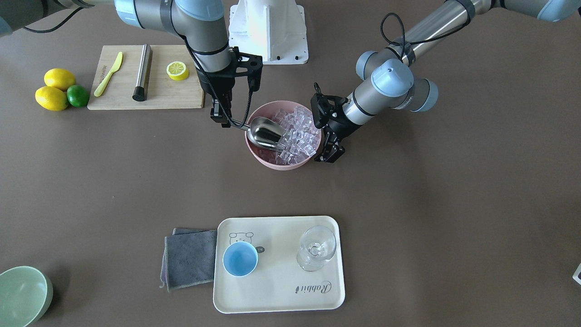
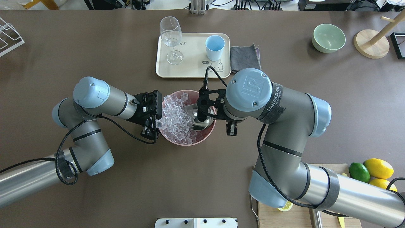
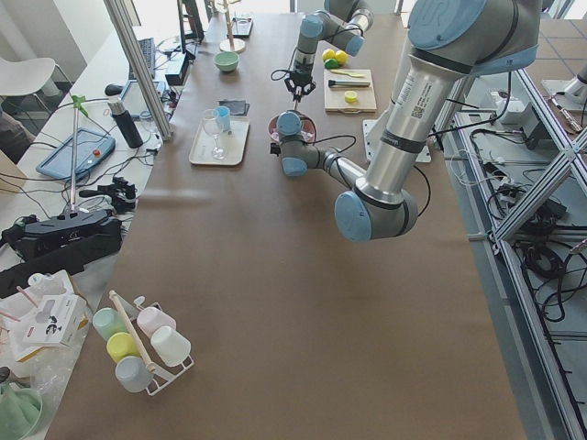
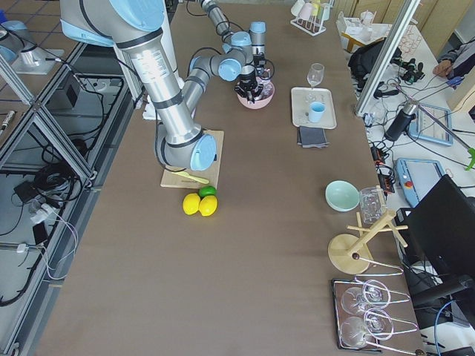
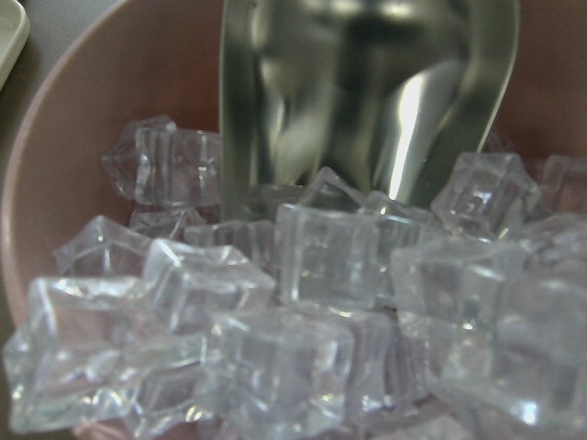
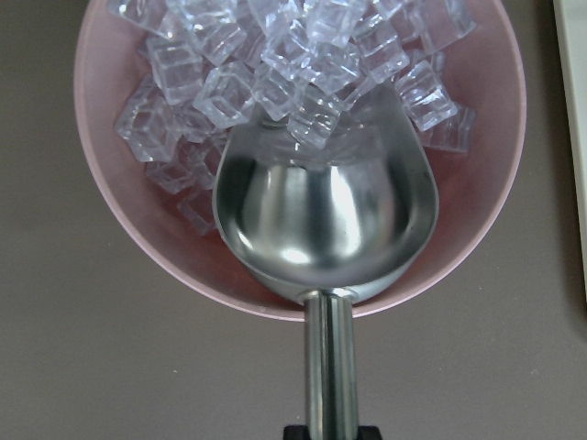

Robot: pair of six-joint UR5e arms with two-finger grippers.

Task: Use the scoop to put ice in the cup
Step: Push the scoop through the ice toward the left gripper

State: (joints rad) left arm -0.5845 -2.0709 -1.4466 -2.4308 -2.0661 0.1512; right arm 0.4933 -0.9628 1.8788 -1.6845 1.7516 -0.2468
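Right gripper (image 1: 223, 119) clamps the scoop (image 1: 267, 134) by its handle end; the trough sits among the ice (image 1: 302, 136). Left gripper (image 1: 328, 155) hugs the pink bowl (image 1: 277, 166) at its rim; grip unclear.

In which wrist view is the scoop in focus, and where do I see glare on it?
Right wrist view: the scoop is sharp, with bright white highlights in its trough. Left wrist view: the scoop is soft and out of focus, and the nearer ice is a little clearer.
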